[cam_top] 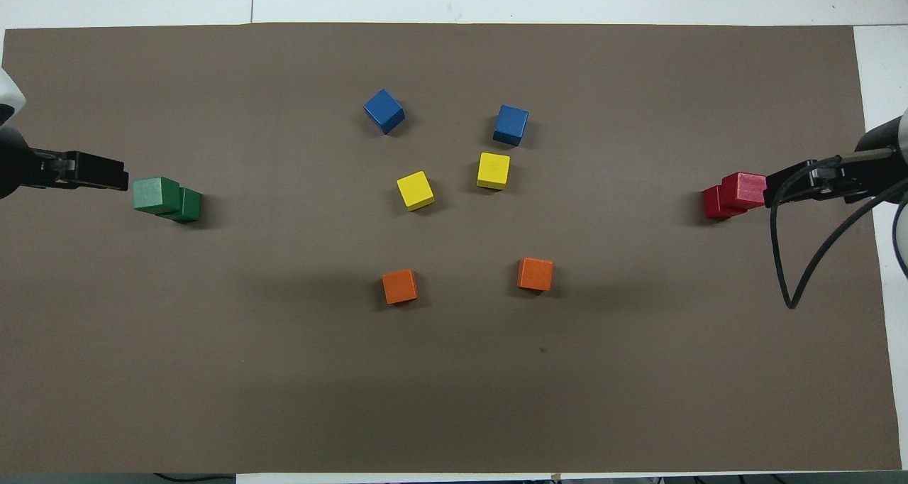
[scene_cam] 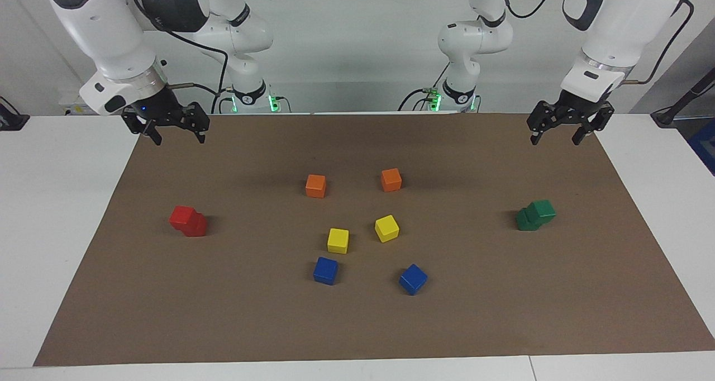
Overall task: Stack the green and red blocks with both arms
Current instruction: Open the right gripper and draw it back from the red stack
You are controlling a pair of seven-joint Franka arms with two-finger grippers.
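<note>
Two red blocks (scene_cam: 188,220) (cam_top: 734,193) stand stacked at the right arm's end of the mat, the upper one set askew on the lower. Two green blocks (scene_cam: 535,214) (cam_top: 167,198) form a similar offset stack at the left arm's end. My right gripper (scene_cam: 180,141) (cam_top: 787,186) hangs open and empty over the right arm's end of the mat, clear of the red stack. My left gripper (scene_cam: 554,142) (cam_top: 106,175) hangs open and empty over the left arm's end of the mat, apart from the green stack.
On the brown mat (scene_cam: 357,325) in the middle lie two orange cubes (scene_cam: 315,185) (scene_cam: 391,179), two yellow cubes (scene_cam: 338,240) (scene_cam: 386,228) and two blue cubes (scene_cam: 325,270) (scene_cam: 413,279). White table (scene_cam: 50,202) borders the mat.
</note>
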